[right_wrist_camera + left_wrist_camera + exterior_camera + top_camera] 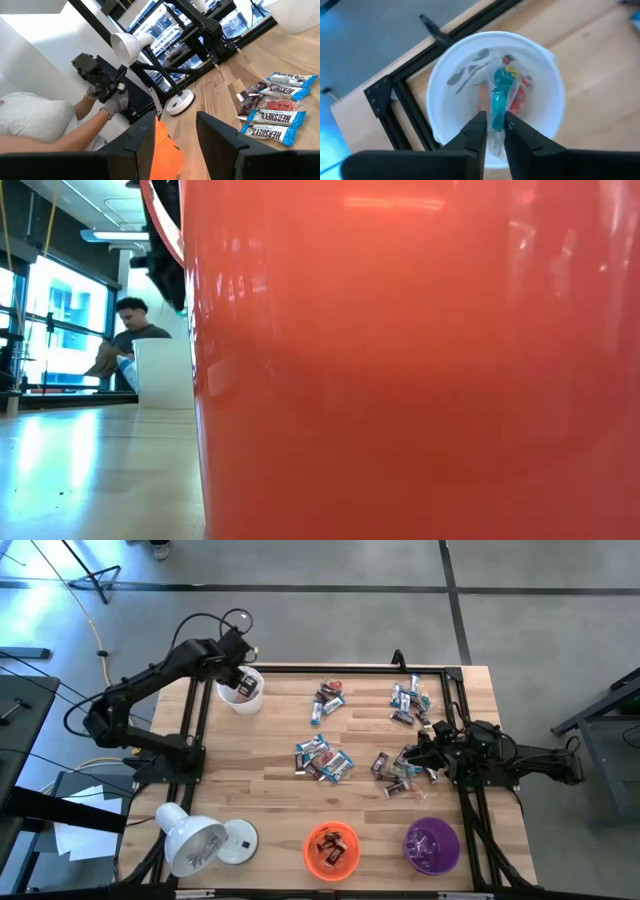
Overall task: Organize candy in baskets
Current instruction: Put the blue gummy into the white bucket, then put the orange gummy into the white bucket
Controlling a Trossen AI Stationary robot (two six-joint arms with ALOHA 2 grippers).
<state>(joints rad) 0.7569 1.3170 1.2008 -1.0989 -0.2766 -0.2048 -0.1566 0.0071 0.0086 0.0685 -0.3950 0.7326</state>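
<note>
Orange basket on wooden table (person behind)

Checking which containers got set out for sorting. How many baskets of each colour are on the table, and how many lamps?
White basket: 1
Orange basket: 1
Purple basket: 1
White lamp: 1
Total: 4

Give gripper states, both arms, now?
Left gripper: over the white basket, a teal candy between its fingers.
Right gripper: open, empty.
</note>
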